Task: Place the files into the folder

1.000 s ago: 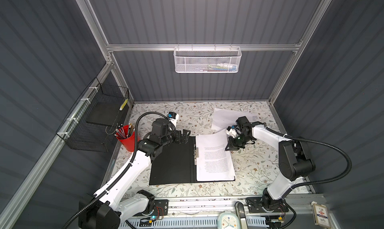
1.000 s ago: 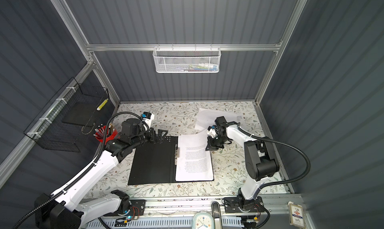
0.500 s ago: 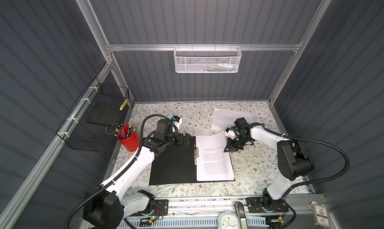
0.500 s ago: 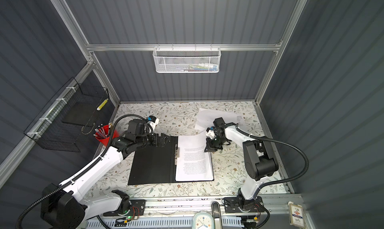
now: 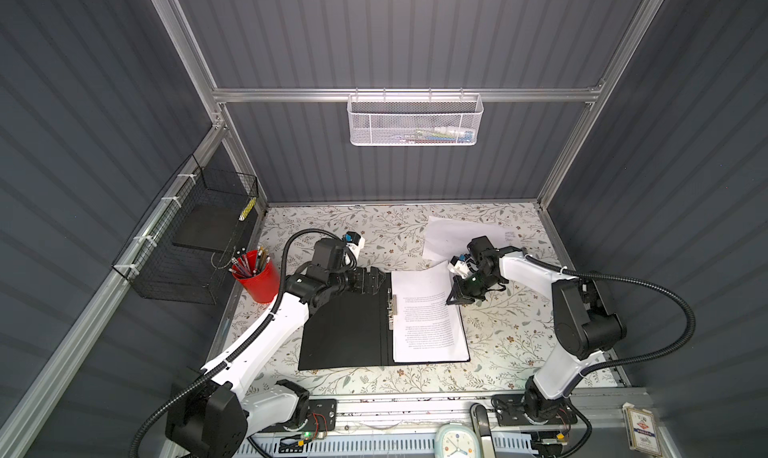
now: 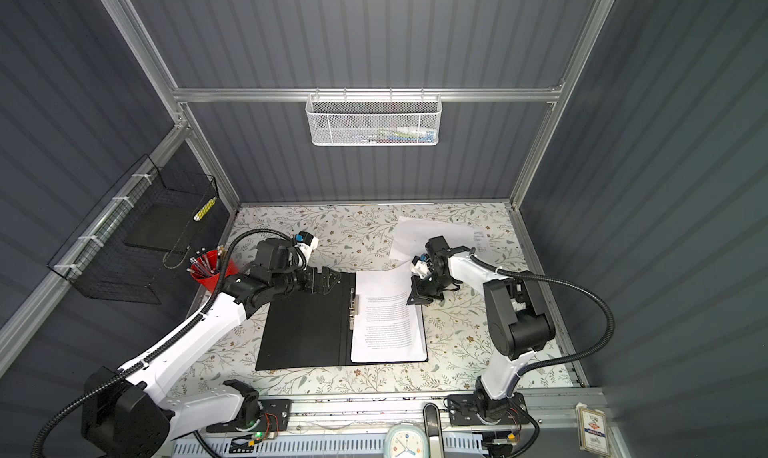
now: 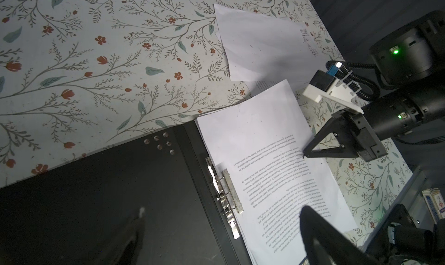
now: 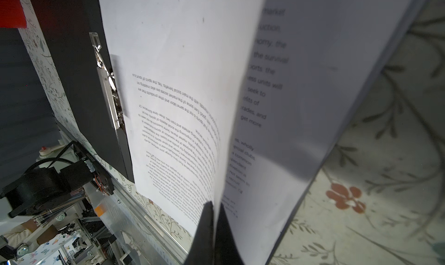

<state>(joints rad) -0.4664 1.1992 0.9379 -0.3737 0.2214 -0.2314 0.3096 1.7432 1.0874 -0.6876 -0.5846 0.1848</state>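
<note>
Folder (image 5: 345, 331) lies open on the tabletop (image 5: 511, 343), files (image 5: 428, 323) on its right half (a sheet (image 5: 453, 235) behind, a cup (image 5: 257, 277) left).

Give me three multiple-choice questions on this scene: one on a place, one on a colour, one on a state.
1. The printed sheets lie on the folder's: A left half, B right half, C outside cover.
2. The pencil cup is: A red, B blue, C white.
3. The right gripper is: A wide open, B holding a pencil, C shut on the printed sheets' edge.
Key: 1 B, paper lies right of the spine clip; 2 A, plainly red; 3 C, right wrist view shows fingers pinching paper.
</note>
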